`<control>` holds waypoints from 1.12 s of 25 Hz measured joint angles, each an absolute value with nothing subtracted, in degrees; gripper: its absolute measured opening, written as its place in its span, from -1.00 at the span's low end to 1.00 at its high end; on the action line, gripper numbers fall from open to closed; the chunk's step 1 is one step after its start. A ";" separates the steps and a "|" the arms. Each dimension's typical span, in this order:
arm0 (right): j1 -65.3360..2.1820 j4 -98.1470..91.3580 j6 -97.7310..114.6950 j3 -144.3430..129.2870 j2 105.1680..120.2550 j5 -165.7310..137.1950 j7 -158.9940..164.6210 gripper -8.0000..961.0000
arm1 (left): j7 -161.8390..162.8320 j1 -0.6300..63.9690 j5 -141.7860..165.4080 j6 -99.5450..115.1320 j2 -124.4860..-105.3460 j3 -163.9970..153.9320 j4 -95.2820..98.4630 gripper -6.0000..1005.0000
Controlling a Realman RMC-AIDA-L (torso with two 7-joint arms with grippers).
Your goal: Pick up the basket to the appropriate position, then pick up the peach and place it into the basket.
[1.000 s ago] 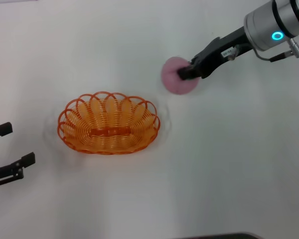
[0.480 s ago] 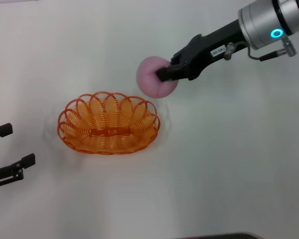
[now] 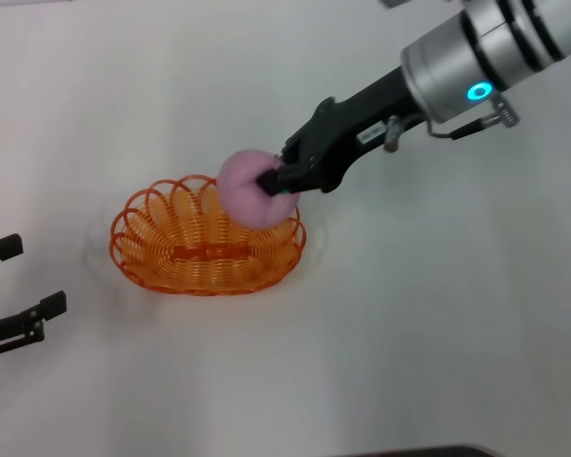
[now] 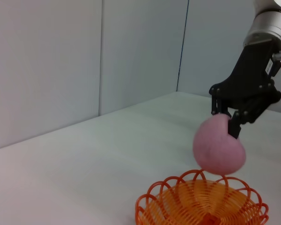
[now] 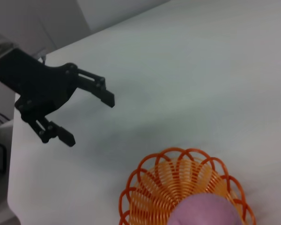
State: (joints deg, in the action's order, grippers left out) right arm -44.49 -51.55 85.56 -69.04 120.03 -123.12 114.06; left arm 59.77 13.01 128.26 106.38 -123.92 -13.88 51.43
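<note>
The orange wire basket (image 3: 186, 252) sits on the white table, left of centre. My right gripper (image 3: 271, 178) is shut on the pale-pink peach (image 3: 249, 190) and holds it in the air above the basket's right end. In the left wrist view the peach (image 4: 218, 151) hangs just above the basket's rim (image 4: 152, 199), held by the right gripper (image 4: 232, 124). The right wrist view shows the peach (image 5: 203, 212) over the basket (image 5: 150, 190). My left gripper (image 3: 19, 286) is open and empty at the table's left edge, apart from the basket; it also shows in the right wrist view (image 5: 86, 115).
The white table (image 3: 428, 314) spreads all around the basket. Grey wall panels (image 4: 84, 61) stand behind the table in the left wrist view.
My right gripper has carried the peach leftward and toward me, from the table right of the basket to above its right end. The left arm and the basket have not moved.
</note>
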 joint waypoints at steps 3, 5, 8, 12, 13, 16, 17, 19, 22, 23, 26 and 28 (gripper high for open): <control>-44.70 -51.50 84.11 -71.92 120.05 -122.72 113.55 -0.66 | 59.77 13.00 128.24 106.36 -123.92 -13.88 51.43 0.76; -44.85 -51.45 83.91 -73.28 120.06 -122.59 112.73 -0.66 | 59.77 12.99 128.17 106.34 -123.92 -13.89 51.46 0.76; -44.93 -51.36 83.47 -74.73 120.09 -122.25 111.46 -0.65 | 59.77 12.89 128.12 106.27 -123.92 -13.88 51.42 0.76; -44.53 -51.00 82.83 -74.85 120.11 -120.80 110.00 -0.57 | 59.77 12.76 128.04 106.25 -123.92 -13.79 51.37 0.76; -44.47 -50.87 82.75 -74.79 120.06 -120.49 109.68 -0.48 | 59.77 12.75 128.04 106.25 -123.92 -13.79 51.34 0.76; -44.38 -50.73 82.55 -74.43 119.92 -120.24 109.35 -0.23 | 59.78 12.78 128.03 106.28 -123.92 -13.79 51.28 0.75; -44.25 -50.68 82.42 -74.36 119.89 -120.20 109.13 -0.15 | 59.90 12.84 128.04 106.36 -123.92 -13.79 51.26 0.75; -44.00 -50.65 82.22 -74.22 119.88 -120.08 108.62 0.20 | 60.57 12.99 128.17 106.51 -123.92 -13.84 51.25 0.75; -42.99 -50.65 82.17 -73.29 119.87 -118.59 106.24 0.43 | 61.49 13.21 128.39 106.83 -123.93 -14.20 51.24 0.75; -42.41 -50.65 82.18 -72.75 119.84 -117.60 104.97 0.47 | 61.57 13.23 128.42 106.89 -123.93 -14.35 51.23 0.75; -39.18 -50.62 82.68 -69.94 119.65 -112.88 99.00 0.56 | 61.61 13.27 128.48 107.08 -123.93 -14.47 51.23 0.75; -36.03 -50.60 82.74 -68.06 119.62 -109.68 94.79 0.63 | 61.64 13.28 128.49 107.28 -123.93 -14.46 51.13 0.75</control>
State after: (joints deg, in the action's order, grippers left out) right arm -36.03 -50.60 82.74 -68.06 119.62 -109.68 94.79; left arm 61.64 13.28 128.49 107.28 -123.93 -14.46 51.13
